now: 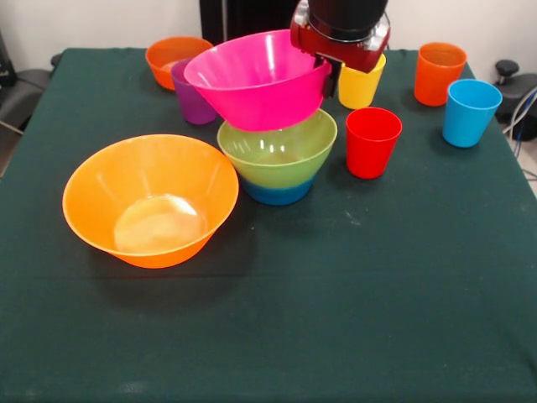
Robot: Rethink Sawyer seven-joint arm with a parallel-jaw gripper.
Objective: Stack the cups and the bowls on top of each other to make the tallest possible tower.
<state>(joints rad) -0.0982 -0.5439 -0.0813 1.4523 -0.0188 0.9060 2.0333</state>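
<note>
Gripper (pixel 330 74) pinches pink bowl (pixel 256 77) by rim, tilted just above green bowl (pixel 278 151), probably lining up to nest. Large orange bowl (pixel 151 200) waits beside green bowl.

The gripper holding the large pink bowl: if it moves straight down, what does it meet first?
Probably the rim of the medium green plastic bowl, directly under the tilted large pink plastic bowl that the gripper grips by its rim. Depth is uncertain from one view.
</note>
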